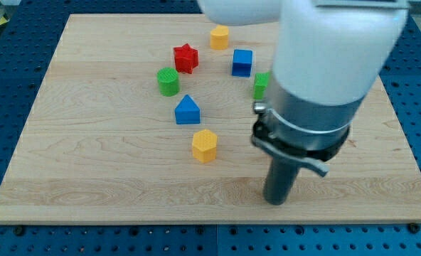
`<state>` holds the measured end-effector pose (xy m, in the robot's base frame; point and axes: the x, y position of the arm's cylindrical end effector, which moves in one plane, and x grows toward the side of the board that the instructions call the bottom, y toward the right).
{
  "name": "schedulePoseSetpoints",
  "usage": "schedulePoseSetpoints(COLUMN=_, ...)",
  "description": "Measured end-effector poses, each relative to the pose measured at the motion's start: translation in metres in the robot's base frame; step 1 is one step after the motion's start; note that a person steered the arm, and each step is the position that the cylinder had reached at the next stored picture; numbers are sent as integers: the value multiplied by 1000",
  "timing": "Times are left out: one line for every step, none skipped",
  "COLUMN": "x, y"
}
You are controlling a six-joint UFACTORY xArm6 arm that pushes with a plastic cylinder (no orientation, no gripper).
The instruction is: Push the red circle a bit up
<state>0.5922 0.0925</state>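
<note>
The light wooden board [89,178] lies on a blue perforated table [11,57] and fills most of the frame. The arm's white and grey housing [324,64] enters from the upper right and ends in a dark straight rod; my tip [276,201] rests on the board in the lower right of the frame, with no jaws fitted, so there is nothing to open or close. No red circle can be made out; it may be hidden behind the arm, which cannot be confirmed. The only red piece visible is a red star-shaped block [185,57] in the upper centre. A yellow hexagonal block [219,37] sits above and right of it, a blue cube [242,62] to its right, and a green cylinder [168,82] below left. A blue house-shaped block [187,109] lies at centre, with a second yellow hexagonal block [204,145] below it, left of my tip and well apart. A green block [260,85] is partly hidden by the arm.
</note>
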Motion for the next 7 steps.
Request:
schedulePoseSetpoints(x=-19, y=14)
schedulePoseSetpoints(x=-38, y=14)
schedulePoseSetpoints(x=-56, y=14)
schedulePoseSetpoints(x=-68, y=14)
schedulePoseSetpoints(x=-73, y=16)
schedulePoseSetpoints(x=-74, y=20)
schedulePoseSetpoints(x=-86, y=32)
